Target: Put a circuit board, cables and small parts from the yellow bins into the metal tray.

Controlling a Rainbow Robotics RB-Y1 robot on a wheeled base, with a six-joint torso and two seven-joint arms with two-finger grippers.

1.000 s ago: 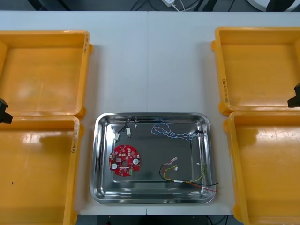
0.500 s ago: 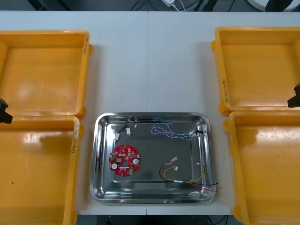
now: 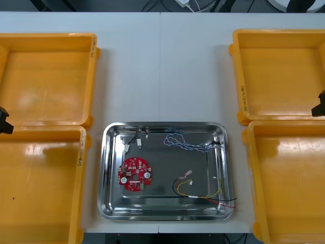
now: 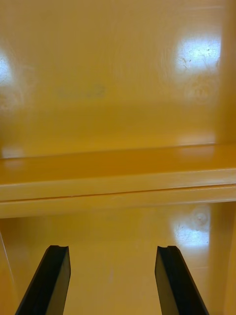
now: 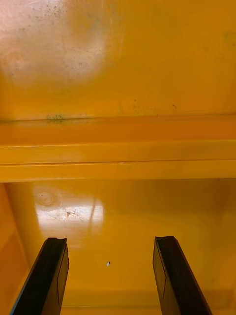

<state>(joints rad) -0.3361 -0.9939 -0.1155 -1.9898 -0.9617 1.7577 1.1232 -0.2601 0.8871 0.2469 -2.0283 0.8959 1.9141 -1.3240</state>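
Four yellow bins (image 3: 48, 76) flank the metal tray (image 3: 107, 168) on the surface. Inside the tray lie the red circuit board (image 3: 134, 174) at its left, the blue and white cable (image 3: 185, 142) by its far rim, and the red and yellow cable (image 3: 203, 195) at its near right corner. The left end effector (image 5: 110, 241) and the right end effector (image 4: 112, 248) hang well outside the tray over bin walls, both spread wide and holding nothing. The board looks light, stiff and fragile: pinch its edge. The cables seem limp: take them mid-bundle
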